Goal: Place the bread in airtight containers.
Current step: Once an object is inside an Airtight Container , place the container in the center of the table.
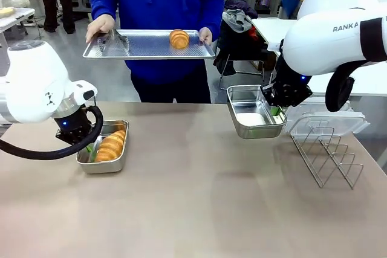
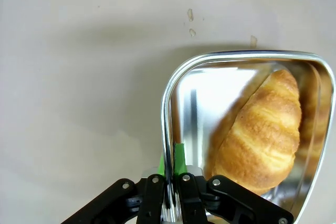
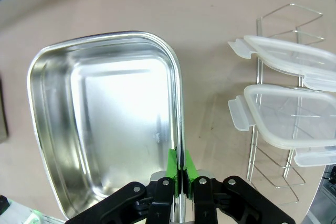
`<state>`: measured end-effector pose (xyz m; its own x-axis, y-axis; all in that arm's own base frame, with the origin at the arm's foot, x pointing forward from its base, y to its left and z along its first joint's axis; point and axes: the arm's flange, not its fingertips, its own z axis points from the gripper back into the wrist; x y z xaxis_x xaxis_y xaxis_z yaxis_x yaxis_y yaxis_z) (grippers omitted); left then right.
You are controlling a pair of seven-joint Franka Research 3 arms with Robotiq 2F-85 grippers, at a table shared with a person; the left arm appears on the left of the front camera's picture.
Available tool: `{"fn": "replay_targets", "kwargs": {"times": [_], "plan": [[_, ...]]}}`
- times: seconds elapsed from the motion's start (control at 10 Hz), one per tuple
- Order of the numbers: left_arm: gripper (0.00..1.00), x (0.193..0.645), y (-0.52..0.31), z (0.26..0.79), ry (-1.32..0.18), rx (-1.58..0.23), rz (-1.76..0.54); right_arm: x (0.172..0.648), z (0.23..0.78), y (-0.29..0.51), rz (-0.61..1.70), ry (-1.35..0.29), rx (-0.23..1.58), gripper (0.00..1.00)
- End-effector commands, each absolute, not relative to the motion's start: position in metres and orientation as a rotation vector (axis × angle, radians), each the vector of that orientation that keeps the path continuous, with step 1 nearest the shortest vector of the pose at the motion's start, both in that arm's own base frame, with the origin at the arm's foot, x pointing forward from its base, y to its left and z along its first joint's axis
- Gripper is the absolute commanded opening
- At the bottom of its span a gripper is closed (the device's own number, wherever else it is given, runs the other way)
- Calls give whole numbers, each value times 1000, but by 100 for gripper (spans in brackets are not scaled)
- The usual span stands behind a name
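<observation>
Beige laminate table (image 1: 193, 209) spans the front view. At its far side a person holds a perforated tray (image 1: 139, 47) level in both hands, well above the tabletop. On the robot's right stands a wire rack (image 1: 329, 155) with two clear lids (image 3: 294, 114) resting across its top.

Next come the two steel containers. The filled tin (image 1: 100, 169) sits flat on the table at the robot's left. The empty tin (image 1: 242, 90) is on the right, tipped with its open face toward the camera and apparently held clear of the surface.

One stowed roll (image 2: 262, 129) lies inside the filled tin, its long axis along the tin's length and its tips toward the short ends. The loose roll (image 1: 179, 38) rests on the tray's right half, up and to picture left of the empty tin and well apart from it. The two arms are about equally far from it. Its long axis seems to run across the tray's short side, toward the camera, though foreshortening makes that uncertain.

Both tools are pinched narrow — the right gripper (image 3: 178, 174) clamps the empty tin's rim between its green pads, and the left gripper (image 2: 169, 169) clamps the filled tin's rim the same way.
</observation>
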<state>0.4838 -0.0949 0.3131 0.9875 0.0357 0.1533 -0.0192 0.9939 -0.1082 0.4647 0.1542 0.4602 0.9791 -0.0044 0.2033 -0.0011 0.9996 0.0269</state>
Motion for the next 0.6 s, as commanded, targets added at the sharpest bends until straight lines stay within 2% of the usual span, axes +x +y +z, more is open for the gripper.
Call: {"fn": "replay_targets", "kwargs": {"times": [0.0, 0.2, 0.3, 0.4, 0.5], "plan": [[3, 488, -105, 311, -152, -78, 39, 465, 464, 154, -16, -222, 14, 0], [3, 487, -107, 309, -159, -74, 44, 465, 464, 154, -16, -222, 14, 0], [60, 485, -107, 312, -173, -53, 28, 465, 464, 154, -16, -222, 14, 0], [59, 484, -108, 320, -188, -52, 23, 465, 464, 154, -16, -222, 14, 0], [100, 482, -107, 331, -193, -68, 11, 465, 464, 154, -16, -222, 14, 0]]}}
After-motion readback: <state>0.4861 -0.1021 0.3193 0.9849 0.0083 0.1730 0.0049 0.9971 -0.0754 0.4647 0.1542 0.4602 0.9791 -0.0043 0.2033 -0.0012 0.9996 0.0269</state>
